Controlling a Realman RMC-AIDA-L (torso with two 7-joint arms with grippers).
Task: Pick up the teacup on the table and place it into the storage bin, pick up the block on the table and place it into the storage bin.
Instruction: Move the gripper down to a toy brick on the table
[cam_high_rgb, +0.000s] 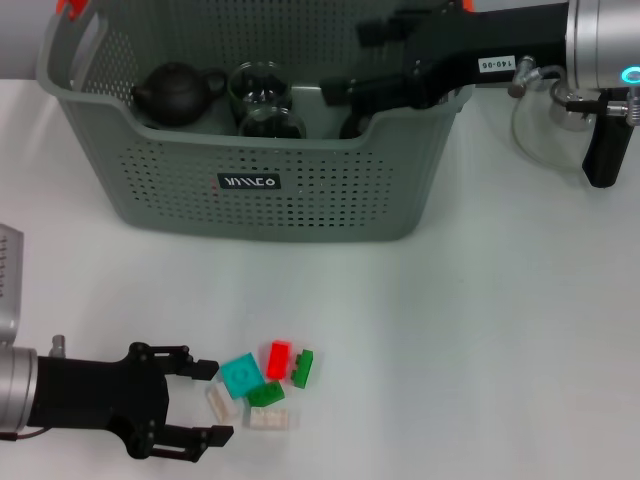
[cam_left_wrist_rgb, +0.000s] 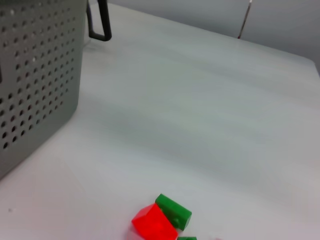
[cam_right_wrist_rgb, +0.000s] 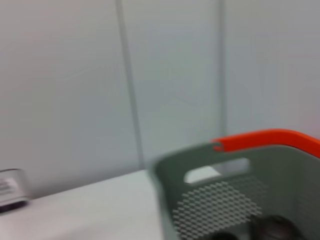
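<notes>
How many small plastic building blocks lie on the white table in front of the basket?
6, clustered together: teal block, red block, dark green block beside it, another green block, white block nearest the open left gripper, and white block nearest the front edge. More may be hidden underneath.

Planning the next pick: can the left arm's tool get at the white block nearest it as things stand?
Probably yes. The left tool is open at table level, and the small white plastic block lies at the mouth of its jaws with nothing between. The teal block sits close beside it and may get nudged.
</notes>
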